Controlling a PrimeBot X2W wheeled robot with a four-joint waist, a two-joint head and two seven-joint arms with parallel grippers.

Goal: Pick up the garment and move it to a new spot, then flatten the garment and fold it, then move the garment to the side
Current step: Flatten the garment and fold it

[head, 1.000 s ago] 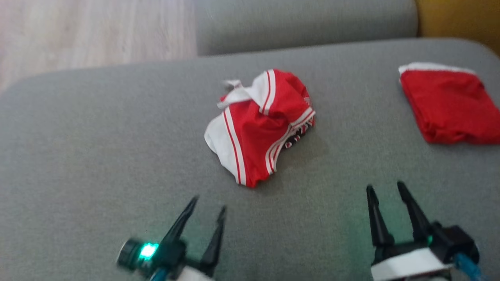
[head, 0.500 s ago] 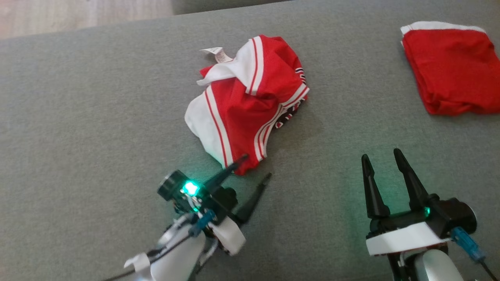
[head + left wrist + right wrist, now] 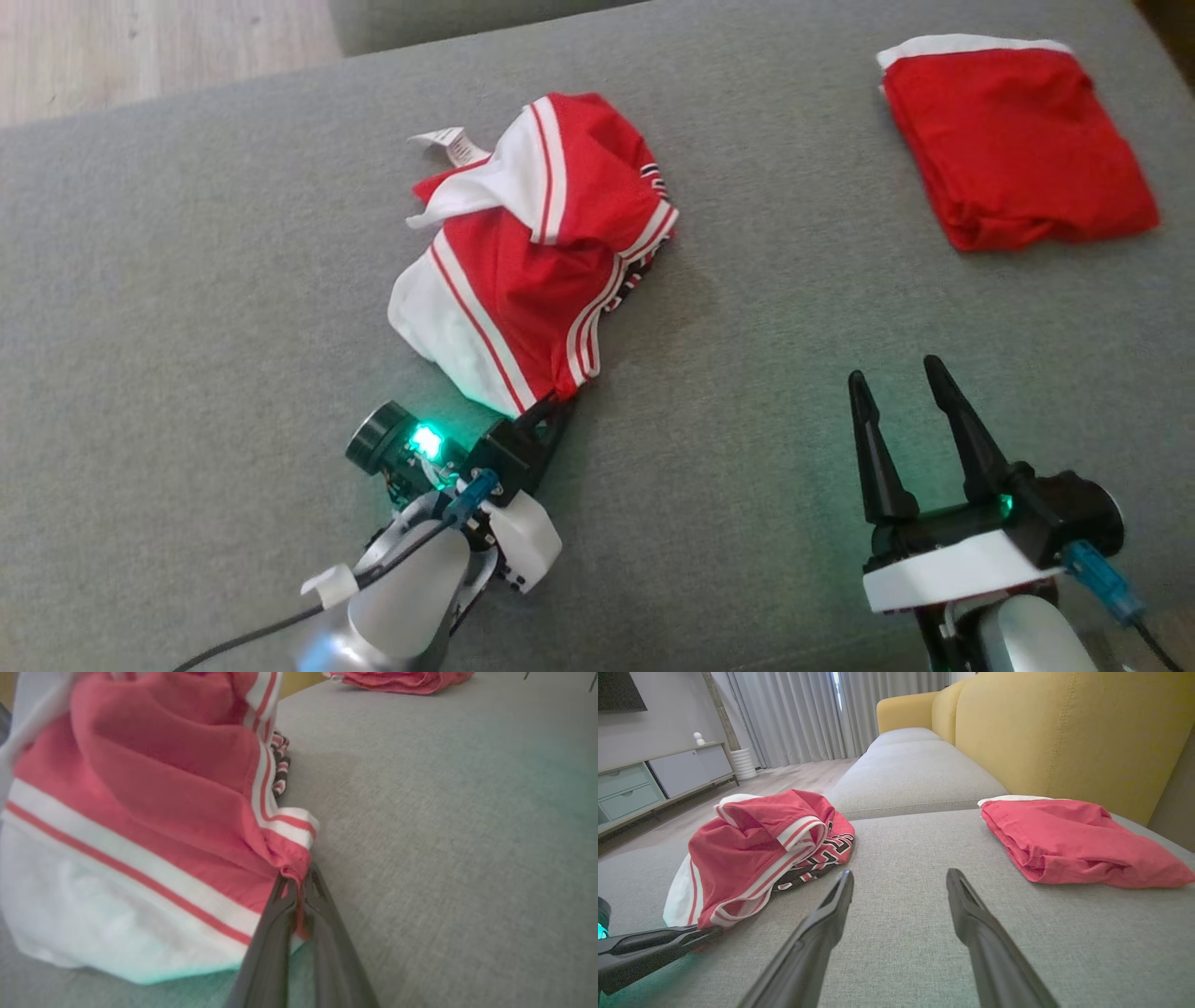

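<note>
Lifting the garment (image 3: 537, 252) cleanly calls for a slow, straight upward pull, I judge, since only a small pinch of its near hem is caught and a sideways tug could slip it free. It lies crumpled mid-cushion: soft red knit, white side panels, striped trim, and a black-patterned part tucked beneath. The left gripper (image 3: 555, 406) is clamped on that near corner. The right gripper (image 3: 896, 383) hovers near right, fingers apart, holding nothing. The sofa cushion (image 3: 187, 280) is coarse grey weave, and a folded red cloth (image 3: 1013, 149) lies far right.
</note>
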